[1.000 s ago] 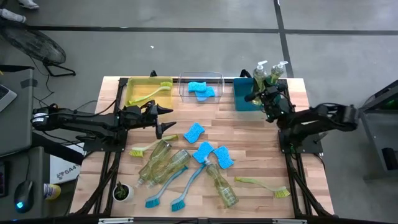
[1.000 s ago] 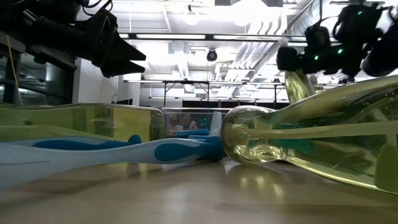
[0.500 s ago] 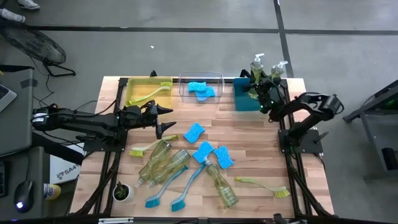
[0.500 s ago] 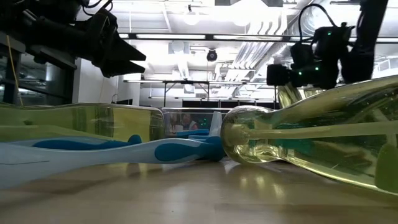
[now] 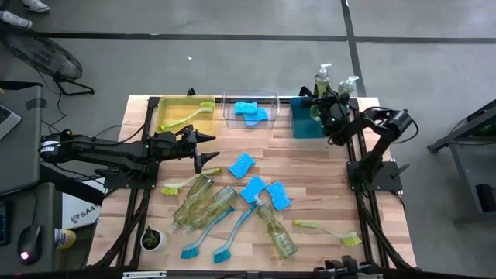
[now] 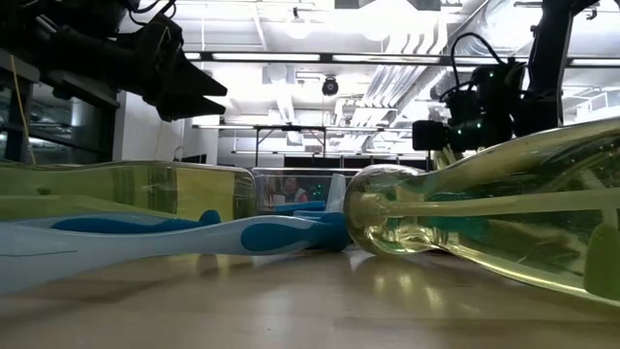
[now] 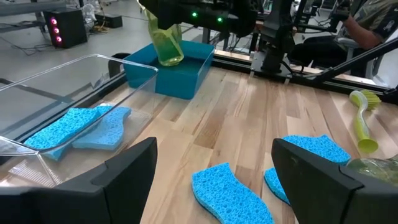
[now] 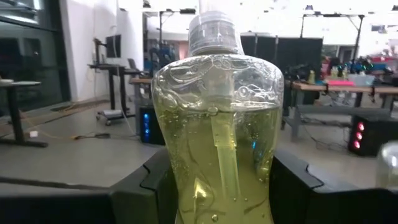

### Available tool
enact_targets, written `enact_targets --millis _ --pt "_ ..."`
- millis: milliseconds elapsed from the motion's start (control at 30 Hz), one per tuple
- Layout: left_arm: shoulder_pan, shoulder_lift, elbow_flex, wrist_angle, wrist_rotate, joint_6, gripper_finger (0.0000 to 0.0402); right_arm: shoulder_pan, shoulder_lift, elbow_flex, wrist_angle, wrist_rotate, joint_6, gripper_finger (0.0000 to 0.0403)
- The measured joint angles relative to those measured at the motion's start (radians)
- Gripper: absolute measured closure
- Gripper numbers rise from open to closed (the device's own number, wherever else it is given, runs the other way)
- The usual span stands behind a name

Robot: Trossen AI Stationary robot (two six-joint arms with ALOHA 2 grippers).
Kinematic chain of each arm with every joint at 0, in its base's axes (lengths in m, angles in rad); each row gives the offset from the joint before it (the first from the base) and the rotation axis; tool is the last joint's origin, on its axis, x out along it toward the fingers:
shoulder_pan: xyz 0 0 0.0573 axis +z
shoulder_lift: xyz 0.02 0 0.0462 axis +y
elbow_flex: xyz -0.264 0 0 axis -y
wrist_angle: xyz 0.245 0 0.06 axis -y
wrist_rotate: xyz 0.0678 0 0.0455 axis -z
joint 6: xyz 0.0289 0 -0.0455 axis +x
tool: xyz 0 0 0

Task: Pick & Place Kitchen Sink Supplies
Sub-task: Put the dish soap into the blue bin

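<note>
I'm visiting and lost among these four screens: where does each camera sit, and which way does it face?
High view: overhead, looking down at a slant; both arms show.
Low view: at tabletop height, looking level past a blue brush; arms above.
Left wrist view: on the left arm, over sponges toward the teal bin; open dark fingers below.
Right wrist view: on the right arm, its gripper holding a soap bottle.
That bottle appears overhead too.

Around my wooden table (image 5: 310, 178) the floor (image 5: 232, 66) is bare grey concrete crossed by dark lines. Off my left side sits a mouse (image 5: 25, 249) on a desk edge. Looking level across the tabletop, I see a bright white ceiling (image 6: 320, 39) with pipes and strip lights, and dark-framed windows (image 6: 19, 126) at one side. Further back stand work desks (image 8: 311, 102), a monitor (image 8: 115, 45) on a stand, and a dark box with red lights (image 7: 65, 28).
</note>
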Motion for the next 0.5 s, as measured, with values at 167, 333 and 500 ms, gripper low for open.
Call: enact_targets --millis 167,333,500 --pt "0.0 0.0 0.0 0.0 0.0 0.003 0.0089 -0.03 0.02 0.006 0.001 -0.037 0.023 0.0232" --pt "0.0 0.0 0.0 0.0 0.0 0.003 0.0089 -0.037 0.04 0.028 0.0 -0.052 0.022 0.0232" --pt "0.0 0.0 0.0 -0.001 0.0 0.003 0.0089 -0.057 0.077 0.056 -0.004 -0.058 0.021 0.0232"
